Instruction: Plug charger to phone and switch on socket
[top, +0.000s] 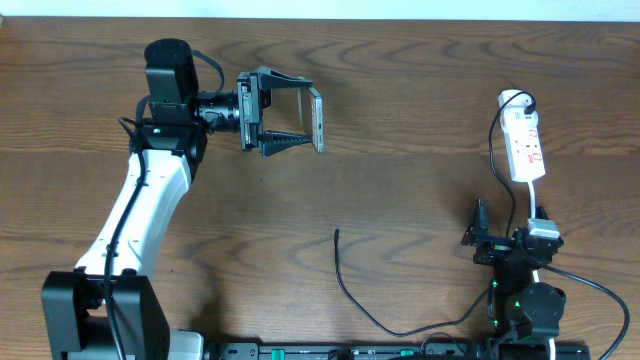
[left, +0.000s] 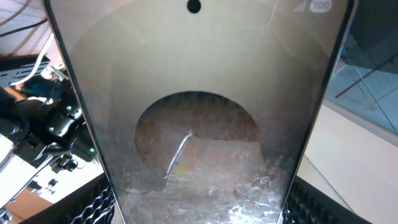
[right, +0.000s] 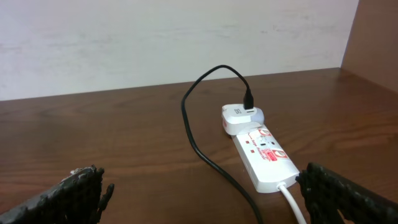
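Left claw (top: 306, 118) grips phone (top: 318, 122) by edges; right claw (right: 199, 196) wide open, empty, facing socket (right: 266, 157); charger (top: 346, 287) loose on table (top: 410, 190).

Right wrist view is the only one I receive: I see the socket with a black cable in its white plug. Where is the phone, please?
Observer: The left gripper holds the phone between its fingers, far across the table from the socket.
Operator: And the free end of the charger?
Observer: The charger's tip lies loose on the table, apart from the phone.
Operator: Which way does the screen face?
Observer: Toward the left wrist camera; status icons show in its top corner.
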